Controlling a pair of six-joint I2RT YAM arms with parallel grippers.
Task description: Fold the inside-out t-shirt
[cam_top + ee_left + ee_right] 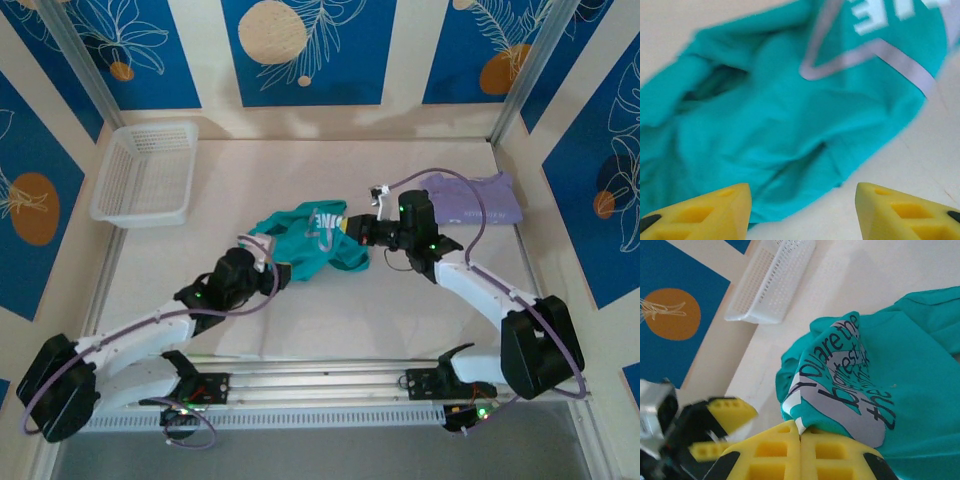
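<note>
The teal-green t-shirt (305,238) lies crumpled mid-table, its pale printed patch (850,390) turned up. My right gripper (352,230) is at the shirt's right edge, and in the right wrist view its yellow fingers (801,432) are pressed together on a fold of the printed cloth. My left gripper (277,270) sits at the shirt's near-left edge. In the left wrist view it (802,210) stands open, with the shirt's hem (790,115) just ahead of the fingertips and bare table between them. The left fingers (727,412) also appear, blurred, in the right wrist view.
A folded pale lavender shirt (472,198) lies at the back right, behind the right arm. A white mesh basket (146,172) (772,280) stands at the back left. Blue and cream panelled walls close the table on three sides.
</note>
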